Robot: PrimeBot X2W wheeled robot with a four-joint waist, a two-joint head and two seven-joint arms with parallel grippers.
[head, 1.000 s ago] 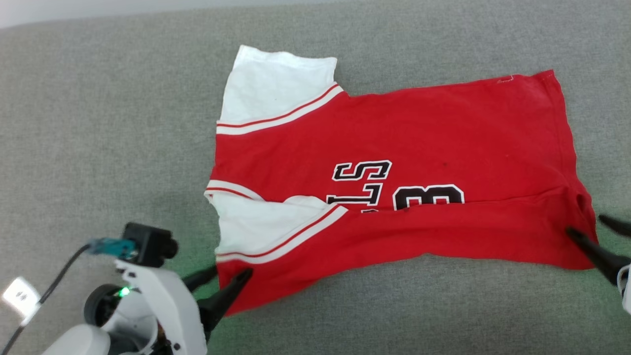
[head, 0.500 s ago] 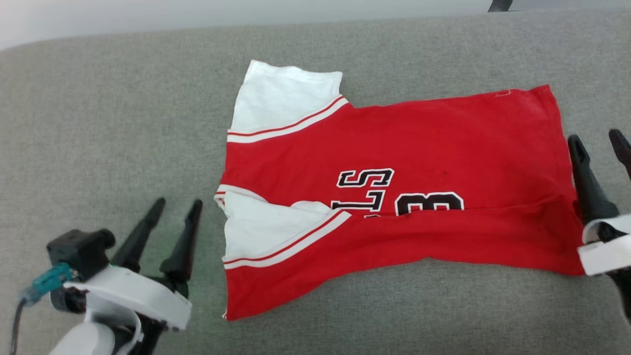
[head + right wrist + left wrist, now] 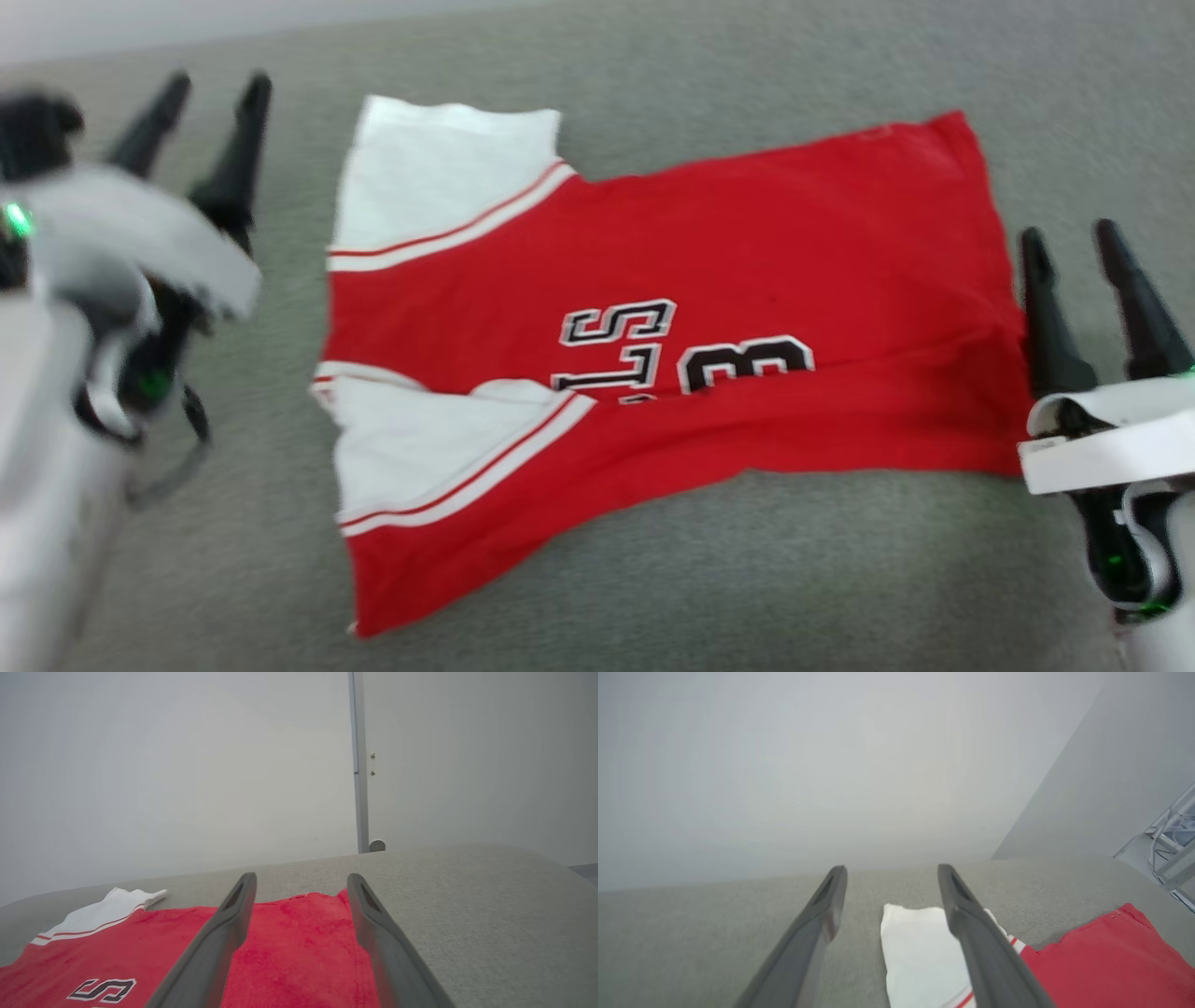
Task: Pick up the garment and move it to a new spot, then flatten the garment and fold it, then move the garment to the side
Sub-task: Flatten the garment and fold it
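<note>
Garment (image 3: 653, 261) flat between left hand (image 3: 218, 81), right hand (image 3: 1068, 230); neither gripping.

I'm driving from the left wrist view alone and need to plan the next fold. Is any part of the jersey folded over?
Observer: Yes. In the head view the garment has its near long edge folded up over the lettering, hiding the lower part of the characters.
Operator: Where is the other arm?
Observer: The right gripper is at the hem end of the garment, jaws open, gripping nothing.
Operator: How does my gripper sit relative to the cloth?
Observer: The left gripper hangs open to the left of the far white sleeve, apart from it.
</note>
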